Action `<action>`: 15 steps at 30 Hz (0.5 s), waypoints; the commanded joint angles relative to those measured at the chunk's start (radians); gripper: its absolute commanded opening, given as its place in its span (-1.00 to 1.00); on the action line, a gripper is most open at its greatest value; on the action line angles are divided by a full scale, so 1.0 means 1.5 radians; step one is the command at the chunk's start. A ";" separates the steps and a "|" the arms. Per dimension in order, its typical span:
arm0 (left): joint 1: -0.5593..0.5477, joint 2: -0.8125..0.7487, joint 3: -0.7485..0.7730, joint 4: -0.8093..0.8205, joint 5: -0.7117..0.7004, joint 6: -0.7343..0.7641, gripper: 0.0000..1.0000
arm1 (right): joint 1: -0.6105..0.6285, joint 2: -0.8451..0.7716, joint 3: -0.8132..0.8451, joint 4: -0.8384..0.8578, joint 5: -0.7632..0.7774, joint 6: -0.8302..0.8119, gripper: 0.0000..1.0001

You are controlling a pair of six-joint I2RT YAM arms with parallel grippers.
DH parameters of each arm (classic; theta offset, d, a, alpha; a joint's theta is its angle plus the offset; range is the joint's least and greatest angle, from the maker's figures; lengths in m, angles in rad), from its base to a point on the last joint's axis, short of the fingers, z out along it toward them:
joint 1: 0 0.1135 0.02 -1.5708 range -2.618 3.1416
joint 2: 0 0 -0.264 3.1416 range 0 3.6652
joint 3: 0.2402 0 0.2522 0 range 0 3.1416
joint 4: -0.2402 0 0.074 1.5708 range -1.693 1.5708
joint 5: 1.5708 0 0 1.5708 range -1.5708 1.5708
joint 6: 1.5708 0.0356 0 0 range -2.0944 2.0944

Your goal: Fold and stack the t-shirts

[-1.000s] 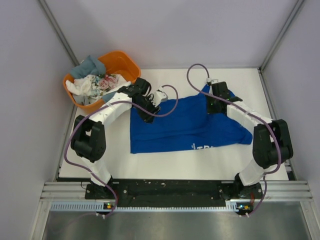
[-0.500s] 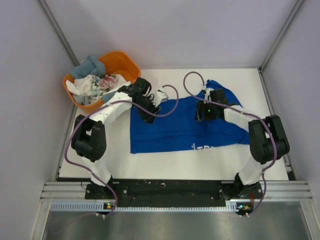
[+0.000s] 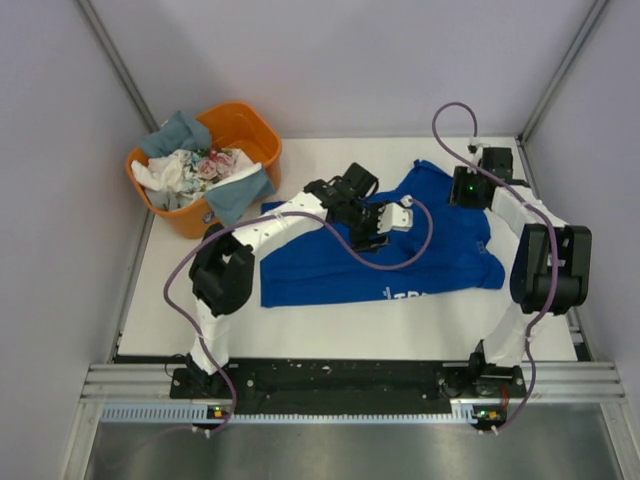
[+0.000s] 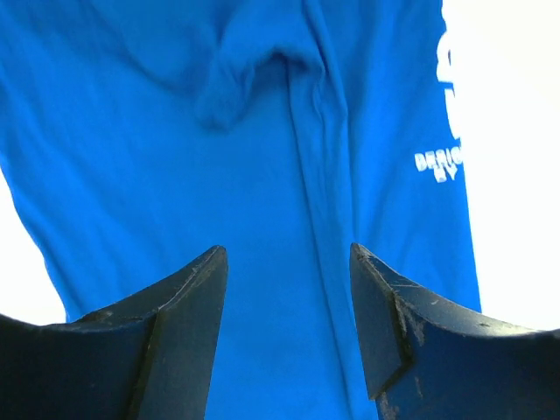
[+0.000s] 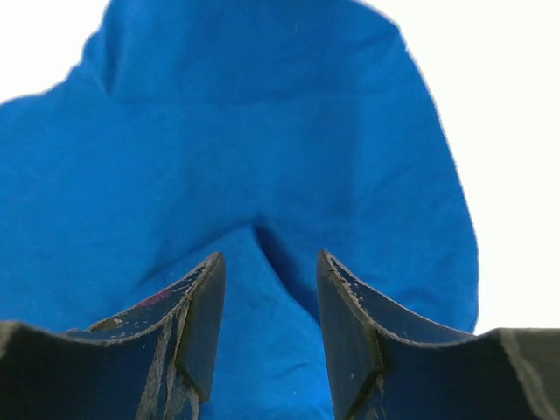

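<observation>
**A:** What is laid out, biggest first?

**B:** The white worktop (image 3: 330,335) is covered across its middle by the blue shirt (image 3: 320,270). The shirt is spread roughly flat, with white lettering at its near edge and a bunched part at the far right. An orange tub (image 3: 262,128) is set at the far left corner. Other shirts (image 3: 185,168) are heaped in it, one draped over the rim.

**A:** And the fingers?

**B:** The left fingers (image 4: 185,306) are held well apart above the middle of the blue shirt, with nothing gripped. A long crease is seen running beneath them. The right fingers (image 5: 360,325) are parted more narrowly over the bunched far corner, and no cloth is seen pinched there either.

**A:** What could go wrong from here?

**B:** If the crease is not smoothed first, it would likely be locked into the fold, and a lopsided stack would be produced. At the bunched corner, two layers could be caught instead of one, so the whole shirt would be dragged rather than folded. A shallow pinch could also slip off the soft cloth.
</observation>
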 commanded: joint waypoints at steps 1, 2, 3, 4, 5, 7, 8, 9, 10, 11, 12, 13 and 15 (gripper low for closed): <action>-0.010 0.058 0.070 0.127 0.060 0.063 0.25 | 0.006 0.053 0.039 -0.036 -0.030 -0.029 -0.11; -0.015 0.071 0.073 0.149 0.062 0.073 0.25 | 0.005 0.066 0.044 -0.033 -0.038 -0.029 -0.13; -0.019 0.082 0.073 0.169 0.060 0.077 0.25 | 0.005 0.076 0.050 -0.030 -0.048 -0.029 -0.17; -0.025 0.094 0.072 0.189 0.058 0.084 0.25 | 0.005 0.087 0.056 -0.030 -0.053 -0.028 -0.18; -0.028 0.106 0.070 0.211 0.055 0.086 0.25 | 0.005 0.097 0.058 -0.032 -0.056 -0.026 -0.21; -0.034 0.123 0.057 0.254 0.054 0.087 0.25 | 0.005 0.109 0.056 -0.032 -0.058 -0.025 -0.23; -0.038 0.131 0.054 0.267 0.053 0.089 0.25 | 0.004 0.110 0.054 -0.031 -0.055 -0.022 -0.25; -0.039 0.140 0.055 0.275 0.055 0.094 0.25 | 0.004 0.111 0.052 -0.031 -0.054 -0.022 -0.28; -0.043 0.150 0.058 0.279 0.057 0.101 0.25 | 0.005 0.112 0.050 -0.030 -0.056 -0.023 -0.28; -0.047 0.157 0.061 0.285 0.056 0.103 0.25 | 0.005 0.115 0.049 -0.030 -0.057 -0.023 -0.31; -0.050 0.167 0.065 0.292 0.055 0.105 0.25 | 0.005 0.115 0.049 -0.029 -0.056 -0.024 -0.37; -0.054 0.172 0.067 0.299 0.049 0.106 0.26 | 0.005 0.118 0.048 -0.028 -0.052 -0.024 -0.45; -0.061 0.187 0.067 0.326 0.032 0.103 0.28 | 0.005 0.120 0.049 -0.029 -0.047 -0.024 -0.66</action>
